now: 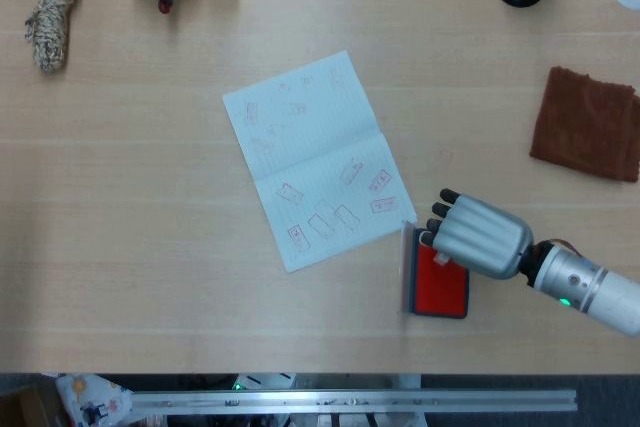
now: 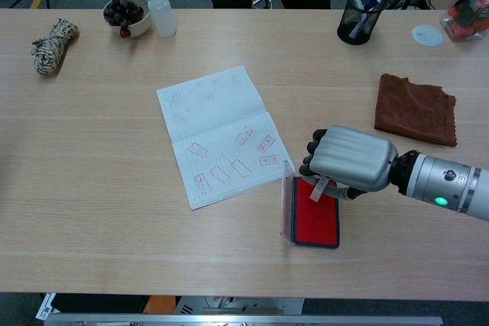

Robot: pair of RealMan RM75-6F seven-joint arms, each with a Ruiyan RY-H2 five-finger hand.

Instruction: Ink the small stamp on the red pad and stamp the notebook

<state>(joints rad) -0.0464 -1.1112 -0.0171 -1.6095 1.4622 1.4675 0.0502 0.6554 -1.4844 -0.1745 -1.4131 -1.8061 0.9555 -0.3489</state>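
Looks like a lab/office to us: long pale wooden table (image 2: 92,188), black mesh pen cup (image 2: 359,17), clear plastic squeeze bottle (image 2: 160,11), tripod legs on taped floor.
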